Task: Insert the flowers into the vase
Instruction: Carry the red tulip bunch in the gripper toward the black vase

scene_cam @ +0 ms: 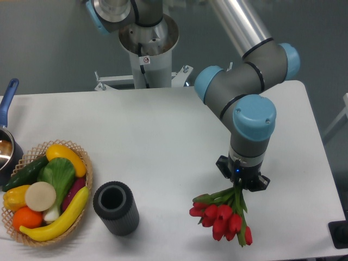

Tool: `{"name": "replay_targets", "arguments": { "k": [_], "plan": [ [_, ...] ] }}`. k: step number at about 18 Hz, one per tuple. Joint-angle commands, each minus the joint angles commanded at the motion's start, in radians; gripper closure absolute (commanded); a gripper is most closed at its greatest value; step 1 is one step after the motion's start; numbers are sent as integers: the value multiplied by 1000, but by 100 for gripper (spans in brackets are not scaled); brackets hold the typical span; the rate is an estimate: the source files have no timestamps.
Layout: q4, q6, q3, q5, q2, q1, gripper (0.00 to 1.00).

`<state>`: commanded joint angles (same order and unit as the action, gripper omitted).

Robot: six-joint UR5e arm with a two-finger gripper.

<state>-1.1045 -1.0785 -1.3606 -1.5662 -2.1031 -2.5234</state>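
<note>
**Tulips hanging far from the vase**

The white tabletop [163, 136] is holding everything. The big grey and blue arm [244, 98] is reaching down on the right side. The wicker basket [87, 174] of toy fruit is sitting at the left edge, next to a blue-handled pot [8, 109]. The ribbed dark vase [116, 208] is standing upright just beside the basket, mouth facing up. The claw [239, 182] is pinching the stems of the flowers [222, 215]. The red buds are hanging down, well to the right of the vase.
</note>
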Motion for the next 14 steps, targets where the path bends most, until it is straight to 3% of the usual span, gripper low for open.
{"name": "replay_targets", "arguments": {
  "k": [11,14],
  "plan": [
    [124,150,0,207,-2,28,97],
    [138,184,0,325,-2,32,97]
  ]
}}
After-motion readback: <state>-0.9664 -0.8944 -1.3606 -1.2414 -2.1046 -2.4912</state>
